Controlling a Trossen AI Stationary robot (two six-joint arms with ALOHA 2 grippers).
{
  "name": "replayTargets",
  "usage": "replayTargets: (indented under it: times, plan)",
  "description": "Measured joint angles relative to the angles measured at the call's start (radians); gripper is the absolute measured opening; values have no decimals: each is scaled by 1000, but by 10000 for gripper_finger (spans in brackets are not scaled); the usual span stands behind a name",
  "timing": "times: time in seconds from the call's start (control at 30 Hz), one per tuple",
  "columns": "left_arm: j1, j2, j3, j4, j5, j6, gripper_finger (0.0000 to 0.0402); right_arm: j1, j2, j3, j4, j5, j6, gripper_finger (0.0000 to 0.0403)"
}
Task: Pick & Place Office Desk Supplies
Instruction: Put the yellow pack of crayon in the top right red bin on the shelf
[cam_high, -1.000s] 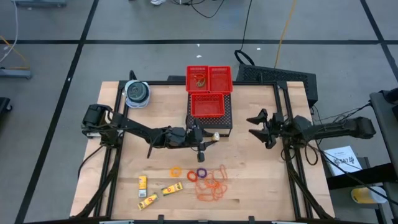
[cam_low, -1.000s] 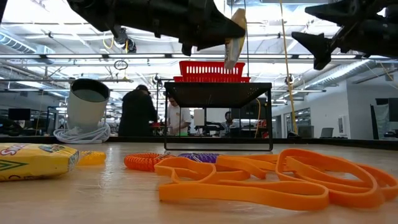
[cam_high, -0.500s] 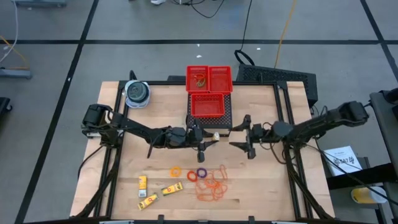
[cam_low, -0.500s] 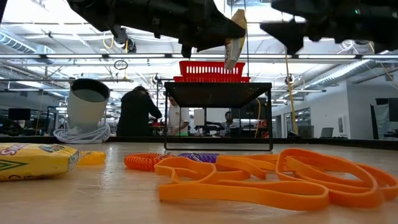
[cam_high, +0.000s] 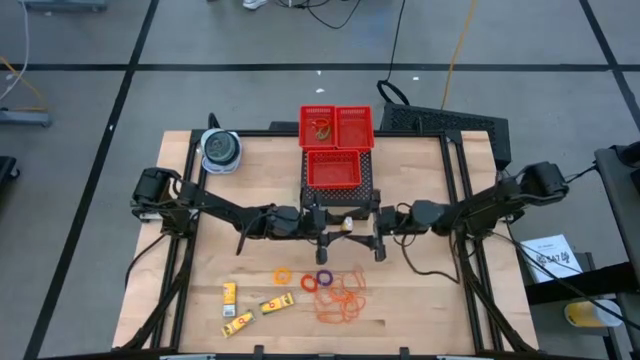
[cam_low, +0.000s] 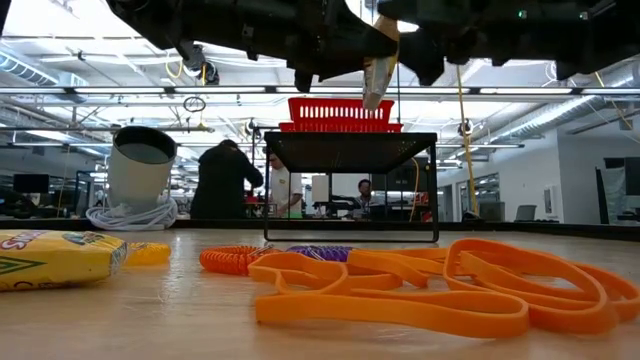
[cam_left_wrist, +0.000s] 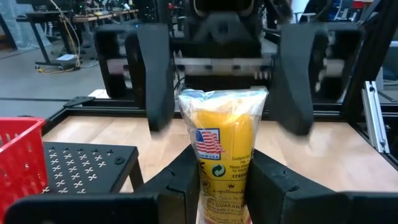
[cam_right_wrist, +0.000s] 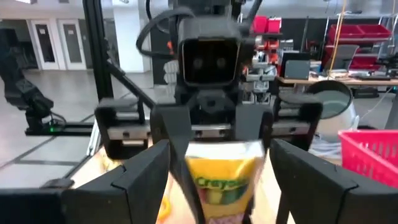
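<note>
Yellow packet (cam_left_wrist: 225, 158), clamped in the left tool (cam_high: 340, 224) above the surface centre just at 6 o'clock of the red mesh baskets (cam_high: 336, 168), should stay gripped until the wide-open right tool (cam_high: 372, 229), facing it, closes squarely around its free end.

Wooden table (cam_high: 410, 290) carries a black stand (cam_high: 365, 195). Relative to the stand: blue-grey container (cam_high: 220, 150) far left; rings (cam_high: 323, 278), rubber bands (cam_high: 340, 298) and yellow packets (cam_high: 250, 308) in front.
</note>
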Motion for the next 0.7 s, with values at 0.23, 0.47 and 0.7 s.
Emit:
replayTargets:
  times: [0.23, 0.47, 0.7]
  plan:
    - [-7, 0, 0, 0, 0, 0, 106, 0, 22, 5, 0, 0, 3, 247]
    - [-8, 0, 0, -1, -2, 0, 106, 0, 22, 5, 8, -1, 1, 167]
    - [-9, 0, 0, -1, -2, -5, 106, 0, 22, 5, 8, 0, -1, 96]
